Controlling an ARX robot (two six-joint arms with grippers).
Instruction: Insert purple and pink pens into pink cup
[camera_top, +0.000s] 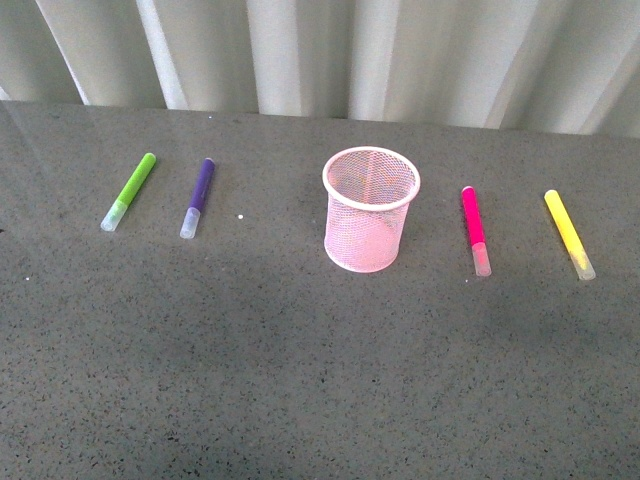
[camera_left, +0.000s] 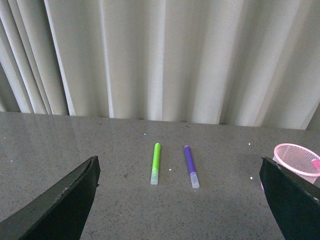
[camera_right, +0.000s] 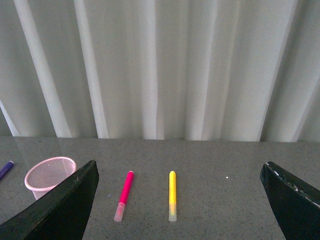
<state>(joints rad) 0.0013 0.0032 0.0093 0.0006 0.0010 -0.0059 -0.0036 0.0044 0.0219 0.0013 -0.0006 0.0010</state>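
The pink mesh cup (camera_top: 370, 209) stands upright and empty mid-table. The purple pen (camera_top: 198, 196) lies flat to its left, the pink pen (camera_top: 474, 229) flat to its right, both pale caps toward me. Neither arm shows in the front view. In the left wrist view my left gripper (camera_left: 182, 200) is open, well back from the purple pen (camera_left: 190, 165), with the cup (camera_left: 298, 160) at the edge. In the right wrist view my right gripper (camera_right: 180, 202) is open, back from the pink pen (camera_right: 124, 194) and the cup (camera_right: 49, 175).
A lime-green marker (camera_top: 130, 190) lies left of the purple pen. A yellow marker (camera_top: 568, 232) lies right of the pink pen. A pale pleated curtain (camera_top: 330, 50) hangs along the table's far edge. The table (camera_top: 300, 380) is dark grey speckled stone.
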